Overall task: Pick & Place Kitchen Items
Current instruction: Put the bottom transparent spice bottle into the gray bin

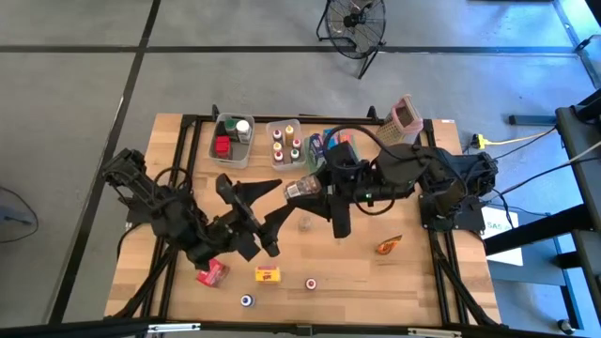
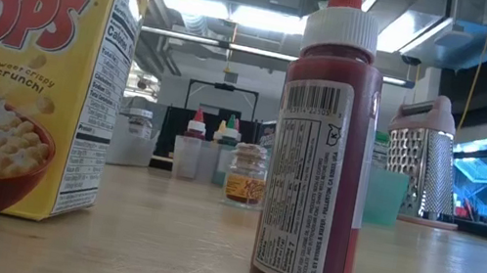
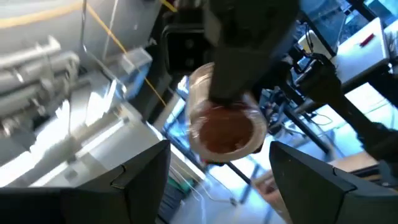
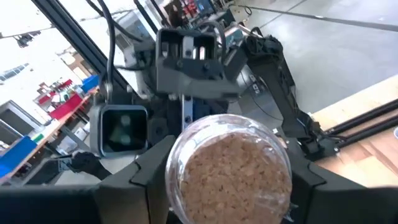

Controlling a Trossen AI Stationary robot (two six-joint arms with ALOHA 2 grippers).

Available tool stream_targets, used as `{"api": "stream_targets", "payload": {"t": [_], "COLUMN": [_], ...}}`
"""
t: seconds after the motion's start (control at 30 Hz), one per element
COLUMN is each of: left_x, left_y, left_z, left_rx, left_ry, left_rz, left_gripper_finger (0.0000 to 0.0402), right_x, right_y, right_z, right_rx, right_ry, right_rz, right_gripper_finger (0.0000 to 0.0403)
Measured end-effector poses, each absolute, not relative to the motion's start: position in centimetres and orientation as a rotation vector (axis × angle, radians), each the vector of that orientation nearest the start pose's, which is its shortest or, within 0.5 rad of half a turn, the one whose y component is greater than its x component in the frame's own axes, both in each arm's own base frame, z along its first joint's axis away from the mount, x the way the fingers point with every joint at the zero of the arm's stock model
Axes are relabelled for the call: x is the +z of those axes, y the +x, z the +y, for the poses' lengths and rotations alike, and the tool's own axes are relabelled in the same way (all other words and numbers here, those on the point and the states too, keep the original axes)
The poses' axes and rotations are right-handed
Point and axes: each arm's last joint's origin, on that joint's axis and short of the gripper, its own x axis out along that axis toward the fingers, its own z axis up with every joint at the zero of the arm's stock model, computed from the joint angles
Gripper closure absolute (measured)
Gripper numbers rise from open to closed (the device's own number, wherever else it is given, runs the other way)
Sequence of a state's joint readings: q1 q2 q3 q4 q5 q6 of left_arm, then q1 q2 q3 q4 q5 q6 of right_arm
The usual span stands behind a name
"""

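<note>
- Your wooden table (image 1: pixel 413 282) stands on a grey concrete floor, with a black fan (image 1: pixel 354 23) on the floor beyond its far edge.
- Along the far edge you have a clear bin (image 1: pixel 231 141) with red and green items, a second clear bin (image 1: pixel 286 143) holding small squeeze bottles with coloured caps, and the pinkish box grater (image 1: pixel 402 119) further right.
- Your right gripper (image 1: pixel 302 191) is raised over the middle of the table and is clamped around a clear jar (image 1: pixel 300 190) filled with brownish crumbs; in the right wrist view the jar (image 4: pixel 228 167) sits between the two dark fingers (image 4: pixel 146 168), its flat end facing the camera.
- Your left gripper (image 1: pixel 274 246) sits lower and nearer the front, just left of centre, its fingers spread and nothing between them; in the left wrist view its fingers (image 3: pixel 140 174) frame the held jar (image 3: pixel 225 127) from below.
- A second small clear jar (image 1: pixel 305 223) stands on the table just beneath the right gripper.
- Near the front edge lie a red carton (image 1: pixel 213 273), a yellow carton (image 1: pixel 269 274), a red-capped bottle (image 1: pixel 310 284) and a blue-capped bottle (image 1: pixel 246 300).
- An orange packet (image 1: pixel 390 246) lies to the right.
- At table height, a cereal box (image 2: pixel 22 70) and a red sauce bottle (image 2: pixel 321 149) fill the foreground.
</note>
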State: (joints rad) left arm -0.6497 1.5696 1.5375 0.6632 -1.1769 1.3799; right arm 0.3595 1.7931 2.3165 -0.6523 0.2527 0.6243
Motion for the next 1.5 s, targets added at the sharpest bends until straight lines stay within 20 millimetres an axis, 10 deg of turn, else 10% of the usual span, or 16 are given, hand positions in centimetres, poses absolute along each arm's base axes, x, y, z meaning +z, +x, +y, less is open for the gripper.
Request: {"api": "stream_targets", "payload": {"t": [1.5], "left_x": [46.8], "left_y": [29.2], "left_z": [-16.2], "left_rx": [0.643], "left_ry": [0.956], "left_rz": [-0.030], "left_gripper_finger": [0.0210], "right_x": [52.5], "right_y": [33.9], "right_z": [10.9], "right_rx": [0.037], "right_ry": [0.559], "right_rz": [0.116], "right_gripper_finger": [0.0175]}}
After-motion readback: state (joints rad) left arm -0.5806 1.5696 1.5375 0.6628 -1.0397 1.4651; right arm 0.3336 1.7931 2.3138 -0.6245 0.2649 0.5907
